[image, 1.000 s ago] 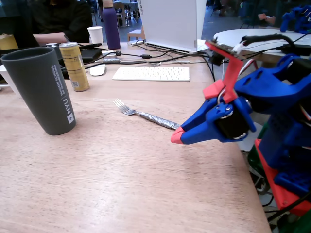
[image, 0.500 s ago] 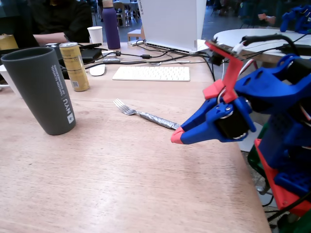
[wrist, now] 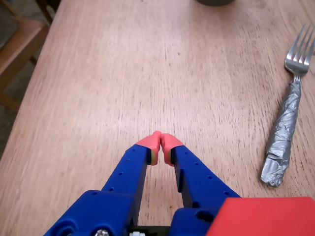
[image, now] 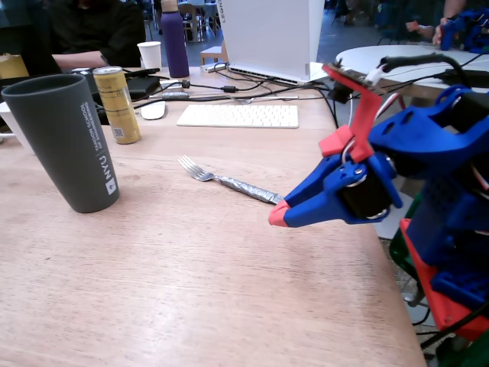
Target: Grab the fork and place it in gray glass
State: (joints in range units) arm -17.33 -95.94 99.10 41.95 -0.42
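The fork lies flat on the wooden table, tines toward the gold can, its handle wrapped in crinkled silver foil. It also shows in the wrist view at the right edge. The gray glass, a tall dark tumbler with white NYU lettering, stands upright at the left; only its base edge shows at the top of the wrist view. My blue gripper with red fingertips is shut and empty, just above the table beside the fork's handle end. In the wrist view the gripper sits left of the fork.
A gold drink can stands behind the glass. A white keyboard, a mouse, cables, a purple bottle and a white paper cup are at the back. The table's edge runs near the arm's base.
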